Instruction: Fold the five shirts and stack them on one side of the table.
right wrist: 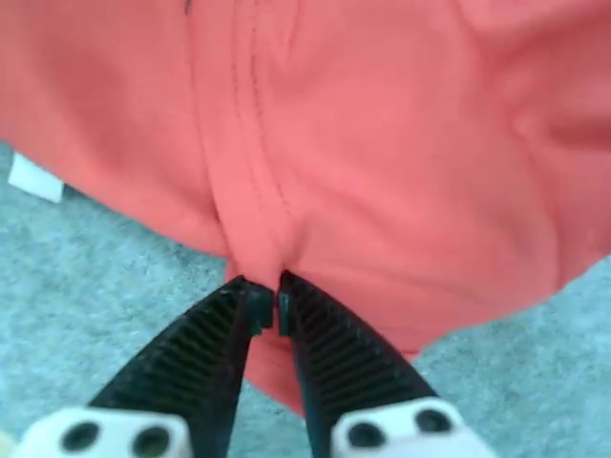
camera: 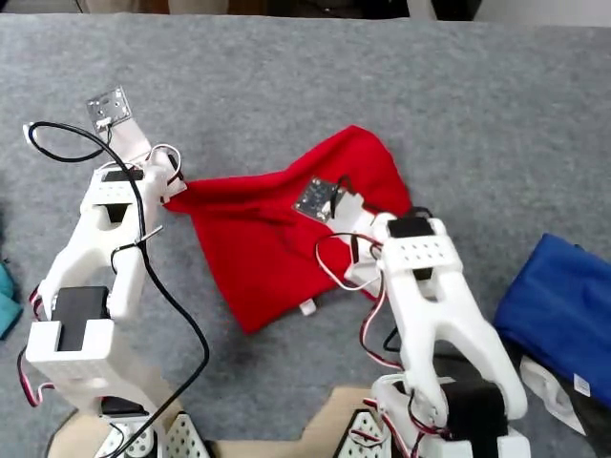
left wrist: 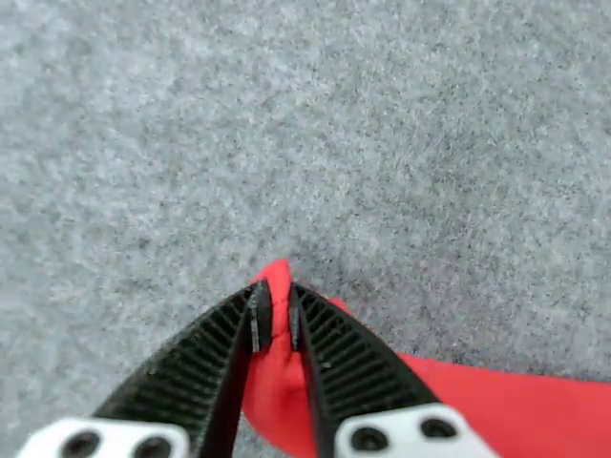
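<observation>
Grips the red shirt (camera: 277, 239) at two points, mid-worktop (camera: 477, 114). Pinches its pointed corner in the left jaws, closed onto a thin lip of cloth, with bare grey cover beyond. Nips a seamed fold nearer the shirt's middle in the right jaws, closed likewise with red cloth between the tips. Shows the cloth rumpled and skewed, with a white tag (camera: 307, 307) at the edge nearest the arms.

Looks like the spreading or first fold of this shirt, early in the task.

To do it well:
- Keep both pinches firm, given the thin bite on the left, prone to slipping.
- Lift only enough to clear the worktop, so as not to drag in new wrinkles.
- Move both arms together at one pace, holding the edge taut but not stretched.
- Lay that edge square onto the opposite side before letting go.
- Release one side at a time, then check for flatness.
- Steer clear of the blue shirt (camera: 558, 305) off to the right, the white cloth (camera: 549, 386) just beside it, and the teal cloth (camera: 5, 291) at the left border.
- Reserve one side for the stack.
</observation>
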Tool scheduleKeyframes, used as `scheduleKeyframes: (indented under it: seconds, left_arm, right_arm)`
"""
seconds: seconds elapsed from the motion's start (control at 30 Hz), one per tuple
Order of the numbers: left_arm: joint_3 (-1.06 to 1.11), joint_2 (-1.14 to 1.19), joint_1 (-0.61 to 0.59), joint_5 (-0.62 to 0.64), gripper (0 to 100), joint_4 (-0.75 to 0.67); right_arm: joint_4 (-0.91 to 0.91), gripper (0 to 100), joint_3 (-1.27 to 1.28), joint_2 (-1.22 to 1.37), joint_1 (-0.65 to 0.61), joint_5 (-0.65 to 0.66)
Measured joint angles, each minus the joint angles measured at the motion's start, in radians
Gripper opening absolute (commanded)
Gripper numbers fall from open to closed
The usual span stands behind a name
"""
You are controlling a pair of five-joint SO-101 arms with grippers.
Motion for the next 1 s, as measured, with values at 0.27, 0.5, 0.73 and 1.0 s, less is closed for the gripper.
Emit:
scheduleKeyframes:
  seconds: [0.27,0.5,0.73,1.0]
  left_arm:
    - [0.0,0.0,0.0,0.002,2,0.0]
    - [0.0,0.0,0.0,0.002,2,0.0]
    - [0.0,0.0,0.0,0.002,2,0.0]
    - [-0.014,-0.089,-0.009,0.017,2,0.058]
  right_arm:
    - [0.064,0.5,-0.083,0.015,0.098,0.0]
    - [0.23,0.5,-0.279,0.015,0.123,0.0]
    - [0.319,0.5,-0.416,0.015,0.123,0.0]
    - [0.473,0.5,-0.787,0.017,0.123,-0.043]
